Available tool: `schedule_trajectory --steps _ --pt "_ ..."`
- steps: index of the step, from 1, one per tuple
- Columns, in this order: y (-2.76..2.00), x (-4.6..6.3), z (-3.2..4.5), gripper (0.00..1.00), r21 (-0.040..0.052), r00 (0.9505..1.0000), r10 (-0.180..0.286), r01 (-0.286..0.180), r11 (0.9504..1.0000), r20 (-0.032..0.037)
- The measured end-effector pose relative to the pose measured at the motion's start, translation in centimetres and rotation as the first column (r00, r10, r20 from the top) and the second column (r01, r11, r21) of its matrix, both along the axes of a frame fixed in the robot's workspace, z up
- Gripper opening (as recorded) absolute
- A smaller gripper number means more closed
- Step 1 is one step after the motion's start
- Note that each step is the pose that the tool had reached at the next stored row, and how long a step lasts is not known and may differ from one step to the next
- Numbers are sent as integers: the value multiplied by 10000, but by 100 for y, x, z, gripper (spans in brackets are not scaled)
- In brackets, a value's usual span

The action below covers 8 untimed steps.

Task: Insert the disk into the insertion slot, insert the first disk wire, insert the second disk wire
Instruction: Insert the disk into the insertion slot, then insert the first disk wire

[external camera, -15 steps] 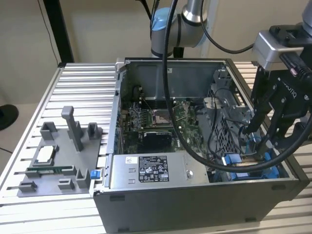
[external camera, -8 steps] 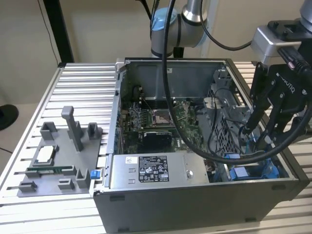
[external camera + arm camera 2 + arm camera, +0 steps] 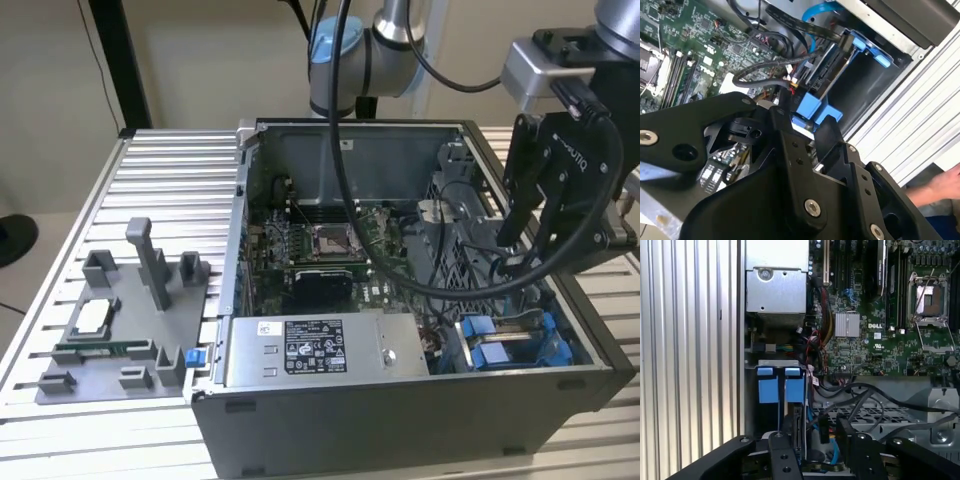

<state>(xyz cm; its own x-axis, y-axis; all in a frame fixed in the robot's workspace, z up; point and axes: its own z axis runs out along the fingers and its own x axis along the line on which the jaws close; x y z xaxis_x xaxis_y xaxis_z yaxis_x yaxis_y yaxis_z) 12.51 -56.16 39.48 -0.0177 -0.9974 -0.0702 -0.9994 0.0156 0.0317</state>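
The insertion slot (image 3: 512, 340), a bay with blue rails, sits in the open computer case's near corner at the exterior view's right. The disk (image 3: 798, 426) stands edge-up inside the slot (image 3: 771, 390), and its edge (image 3: 829, 80) runs between blue carrier parts (image 3: 815, 107). A blue wire (image 3: 816, 22) and a black flat wire (image 3: 790, 20) end at a black connector (image 3: 842, 36) by the disk's far end. My black gripper (image 3: 510, 262) hangs over the bay, its fingers (image 3: 780, 442) apart around the disk's edge. Another black connector (image 3: 822, 427) lies between them; contact is unclear.
The silver labelled power-supply box (image 3: 315, 350) lies along the case's front, beside the bay. The green motherboard (image 3: 875, 335) and loose black cables (image 3: 470, 275) fill the middle. A grey fixture plate (image 3: 120, 320) holds parts at the exterior view's left. A person's hand (image 3: 942, 185) rests beyond the case.
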Motion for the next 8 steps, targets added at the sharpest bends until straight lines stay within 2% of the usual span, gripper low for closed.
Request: schedule_trajectory --steps 4,8 --pt "68 0 -2 100 -1 10000 0 0 10000 0" --pt "75 0 -13 100 3 10000 9 -9 10000 29"
